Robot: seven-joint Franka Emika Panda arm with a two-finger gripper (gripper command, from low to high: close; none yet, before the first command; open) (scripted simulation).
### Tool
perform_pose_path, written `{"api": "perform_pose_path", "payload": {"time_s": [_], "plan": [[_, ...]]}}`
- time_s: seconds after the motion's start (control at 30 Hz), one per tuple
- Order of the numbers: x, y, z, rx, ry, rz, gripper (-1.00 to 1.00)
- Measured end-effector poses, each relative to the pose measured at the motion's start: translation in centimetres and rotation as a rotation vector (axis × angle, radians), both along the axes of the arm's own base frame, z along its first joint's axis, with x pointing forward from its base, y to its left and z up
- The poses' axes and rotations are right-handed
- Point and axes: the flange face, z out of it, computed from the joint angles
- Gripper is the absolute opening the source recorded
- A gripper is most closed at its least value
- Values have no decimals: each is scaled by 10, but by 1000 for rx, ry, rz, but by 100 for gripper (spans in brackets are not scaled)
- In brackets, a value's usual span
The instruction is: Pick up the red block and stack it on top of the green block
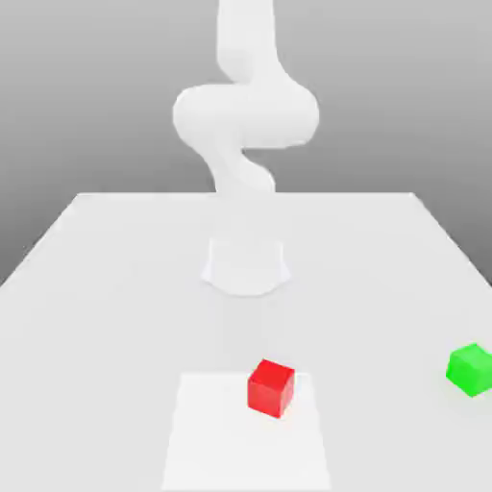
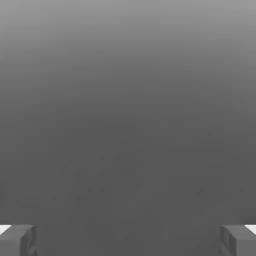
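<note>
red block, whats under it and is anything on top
The red block sits on a paler square patch of the table. Nothing is on top. Its underside and the patch beneath it are hidden.

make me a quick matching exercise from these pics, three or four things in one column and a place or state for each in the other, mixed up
Things:
1. red block
2. green block
3. claw
4. table

Places or states:
A. open, nothing between the fingers
B. near the front of the table, on a paler square patch
C. white and flat, with both blocks resting on it
D. at the exterior view's far right, apart from the other block

Pairs: 1-B, 2-D, 3-A, 4-C
</note>
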Motion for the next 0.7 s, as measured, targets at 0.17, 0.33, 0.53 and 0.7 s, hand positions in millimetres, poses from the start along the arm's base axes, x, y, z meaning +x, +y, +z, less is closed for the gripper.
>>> {"api": "perform_pose_path", "payload": {"time_s": [0.17, 0.33, 0.53, 0.7], "plan": [[48, 6, -124, -91, 175, 229, 0], [57, 23, -249, -191, 339, 470, 0], [19, 40, -393, -330, 540, 795, 0], [-12, 40, -458, -401, 628, 956, 0]]}}
